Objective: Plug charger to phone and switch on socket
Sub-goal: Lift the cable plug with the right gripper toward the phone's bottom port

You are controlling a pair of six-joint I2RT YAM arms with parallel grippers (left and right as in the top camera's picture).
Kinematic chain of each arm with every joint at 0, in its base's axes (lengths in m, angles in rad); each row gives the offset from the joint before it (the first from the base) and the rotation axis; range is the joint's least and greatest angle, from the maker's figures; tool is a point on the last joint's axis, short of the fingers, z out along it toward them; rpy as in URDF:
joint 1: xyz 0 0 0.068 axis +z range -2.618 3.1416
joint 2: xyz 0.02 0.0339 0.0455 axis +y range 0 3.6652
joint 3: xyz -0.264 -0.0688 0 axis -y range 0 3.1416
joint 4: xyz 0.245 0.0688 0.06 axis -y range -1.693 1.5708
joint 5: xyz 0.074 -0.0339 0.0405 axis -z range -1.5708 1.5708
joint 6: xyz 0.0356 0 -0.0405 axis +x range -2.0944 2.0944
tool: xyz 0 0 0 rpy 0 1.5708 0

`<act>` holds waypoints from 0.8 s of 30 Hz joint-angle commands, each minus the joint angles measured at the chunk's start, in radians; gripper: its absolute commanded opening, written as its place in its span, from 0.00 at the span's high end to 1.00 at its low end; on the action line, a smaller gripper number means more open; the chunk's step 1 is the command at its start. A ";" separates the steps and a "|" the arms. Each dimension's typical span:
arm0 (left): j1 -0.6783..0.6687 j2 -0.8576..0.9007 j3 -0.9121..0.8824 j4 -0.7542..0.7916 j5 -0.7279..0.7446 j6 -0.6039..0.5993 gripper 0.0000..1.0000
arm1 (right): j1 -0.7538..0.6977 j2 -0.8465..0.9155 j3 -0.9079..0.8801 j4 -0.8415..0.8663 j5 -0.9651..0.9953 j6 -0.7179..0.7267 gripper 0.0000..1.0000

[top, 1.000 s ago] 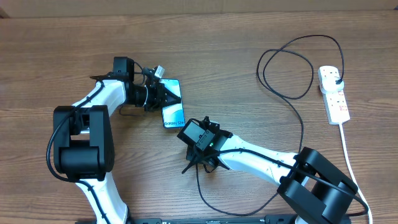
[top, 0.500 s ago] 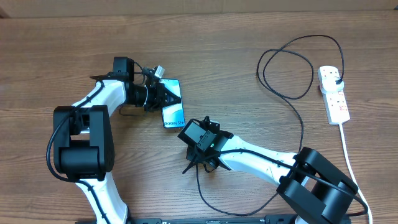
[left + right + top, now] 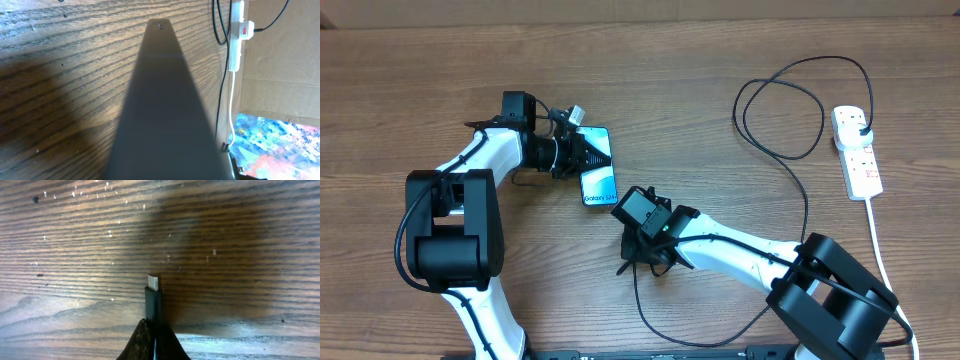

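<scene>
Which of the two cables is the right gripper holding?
The thin black charger cable, gripped just behind its connector tip; the thick white cord by the socket is untouched.

table: brown wood grain | backdrop: plain cardboard wall | beyond: colourful patterned patch

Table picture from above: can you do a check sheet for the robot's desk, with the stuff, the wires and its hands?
Surface: wooden table, bare grain.
Job's things: phone screen up; charger plugged into the socket, not in the phone yet.
Clutter: nothing seen.
Fingers: left fingers shut on the phone's left side; right fingers shut on the charger, connector tip poking out ahead.
Cables: charger loops across the table; white cord leaves the socket toward the near edge.
Surroundings: cardboard wall behind the table.
</scene>
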 commanded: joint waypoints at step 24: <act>0.028 0.000 0.022 -0.011 0.192 0.132 0.96 | -0.179 -0.003 -0.051 0.304 -0.760 -0.627 0.96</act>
